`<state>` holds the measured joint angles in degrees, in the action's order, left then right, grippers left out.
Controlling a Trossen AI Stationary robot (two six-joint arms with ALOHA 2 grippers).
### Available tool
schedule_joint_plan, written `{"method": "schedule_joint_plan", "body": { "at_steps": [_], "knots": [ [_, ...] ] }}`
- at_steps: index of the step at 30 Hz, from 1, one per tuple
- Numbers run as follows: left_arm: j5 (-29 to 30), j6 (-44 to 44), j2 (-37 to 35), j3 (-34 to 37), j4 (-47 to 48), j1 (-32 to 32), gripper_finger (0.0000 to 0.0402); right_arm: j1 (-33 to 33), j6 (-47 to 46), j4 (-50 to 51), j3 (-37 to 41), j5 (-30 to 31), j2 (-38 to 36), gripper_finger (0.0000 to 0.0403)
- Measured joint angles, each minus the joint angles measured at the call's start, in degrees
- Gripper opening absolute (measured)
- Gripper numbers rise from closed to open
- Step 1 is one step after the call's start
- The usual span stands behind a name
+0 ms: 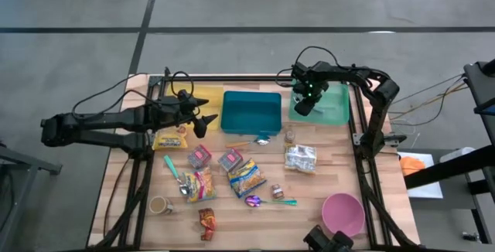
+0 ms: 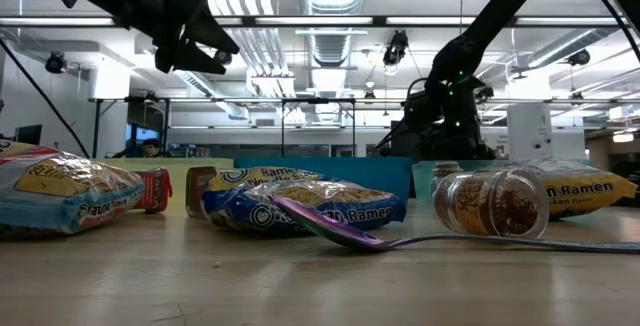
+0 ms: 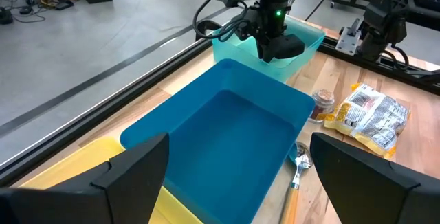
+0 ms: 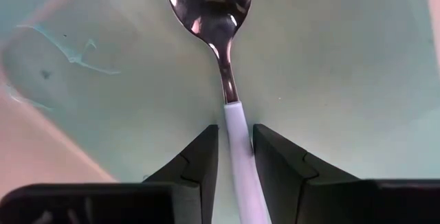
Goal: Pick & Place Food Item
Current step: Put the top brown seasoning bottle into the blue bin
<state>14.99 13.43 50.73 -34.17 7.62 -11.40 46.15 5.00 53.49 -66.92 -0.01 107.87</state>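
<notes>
- Right, my right gripper (image 4: 235, 157) is down over the light green bin (image 1: 334, 107) at the far right of the table, with a spoon (image 4: 218, 25) between its fingers.
- Looking through the right wrist view, the spoon's white handle runs between the two pads; the bowl points away, over the bin floor. The jaws sit close on each side of it, but I can't tell whether they pinch it or have just let go.
- My left gripper (image 1: 203, 120) hangs spread wide and empty above the yellow bin (image 1: 207, 95), just beside the blue bin (image 3: 227, 141), which looks empty.
- Plenty is left, I'd say: ramen packets (image 1: 246, 176), a snack bag (image 1: 300, 158), a small jar (image 1: 289, 137), more spoons (image 1: 173, 168) and a cup (image 1: 160, 204) lie loose on the wooden table (image 1: 325, 182), and a pink bowl (image 1: 343, 212) sits near the front right.
- My read: this drop is nearly finished and the sorting has barely started.
</notes>
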Motion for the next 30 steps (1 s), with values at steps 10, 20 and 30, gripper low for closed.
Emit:
{"method": "schedule_joint_plan", "body": {
  "at_steps": [10, 20, 30],
  "knots": [
    [0.0, -0.2, 0.0, 0.0, 0.0, 0.0, 0.0358, 0.0, 0.4, 1.6, -0.1, 0.1, -0.3, 0.0093],
    [0.0, -0.1, 0.0, 0.0, 0.0, 0.0, 0.0358, 0.0, -1.4, 1.6, -0.3, 0.5, -5.4, 0.0093],
    [0.0, -0.1, 0.0, 0.1, 0.2, 0.0, 0.0358, 0.0, -4.9, 3.2, -0.3, 0.2, -9.6, 0.0093]
  ]
}}
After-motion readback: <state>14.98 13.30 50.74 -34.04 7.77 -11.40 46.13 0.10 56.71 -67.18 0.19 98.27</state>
